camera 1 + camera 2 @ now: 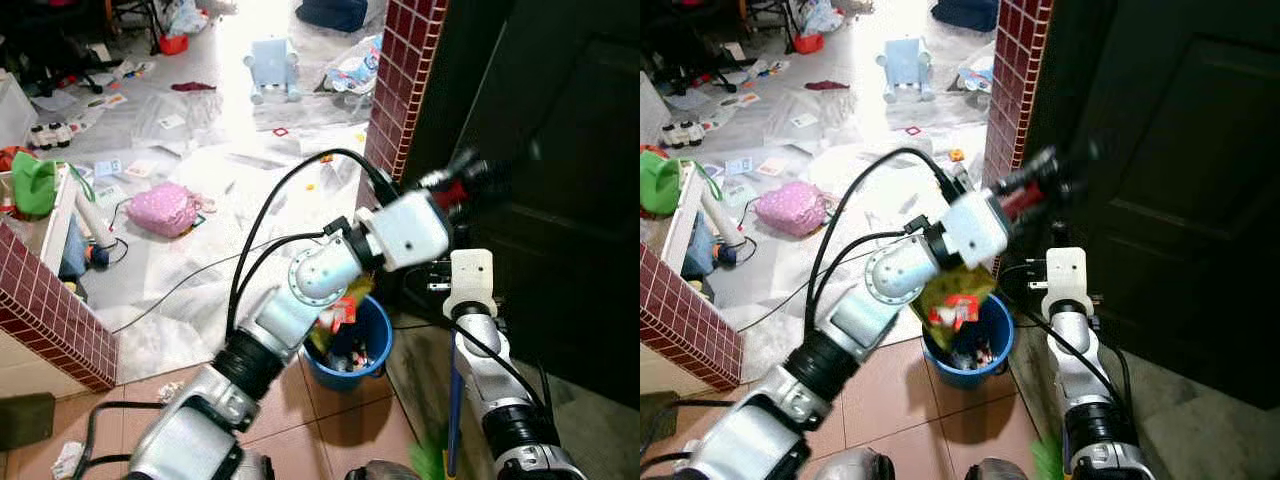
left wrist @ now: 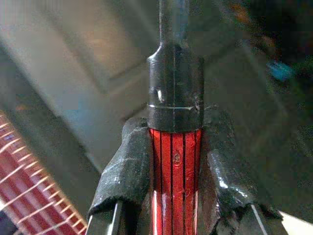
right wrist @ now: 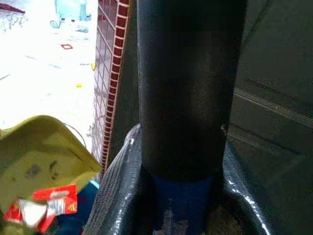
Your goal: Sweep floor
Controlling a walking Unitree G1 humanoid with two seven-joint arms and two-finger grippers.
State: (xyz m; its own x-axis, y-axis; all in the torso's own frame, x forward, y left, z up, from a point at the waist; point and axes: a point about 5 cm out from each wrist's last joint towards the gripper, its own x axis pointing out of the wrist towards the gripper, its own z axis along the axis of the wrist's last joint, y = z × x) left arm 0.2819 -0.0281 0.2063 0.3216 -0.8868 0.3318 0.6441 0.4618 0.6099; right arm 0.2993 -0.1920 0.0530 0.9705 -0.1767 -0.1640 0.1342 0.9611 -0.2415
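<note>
My left gripper (image 2: 175, 147) is shut on a red and black ribbed handle (image 2: 174, 171), which continues as a black shaft. In the eye views this gripper (image 1: 455, 185) reaches across in front of the dark door. Something yellow and a red wrapper (image 1: 958, 310) stick out of a blue bucket (image 1: 378, 335) that has trash in it. My right gripper (image 3: 178, 161) is shut on the broom's black and blue pole (image 3: 188, 88). That pole (image 1: 455, 400) runs down beside my right arm to green bristles (image 1: 430, 462) on the tiled floor.
A red brick pillar (image 1: 400, 80) and a dark door (image 1: 560, 150) stand close on the right. A low brick wall (image 1: 50, 310) is at the left. On the bright floor beyond lie papers, a pink bag (image 1: 165, 208) and a pale blue toy (image 1: 272, 70).
</note>
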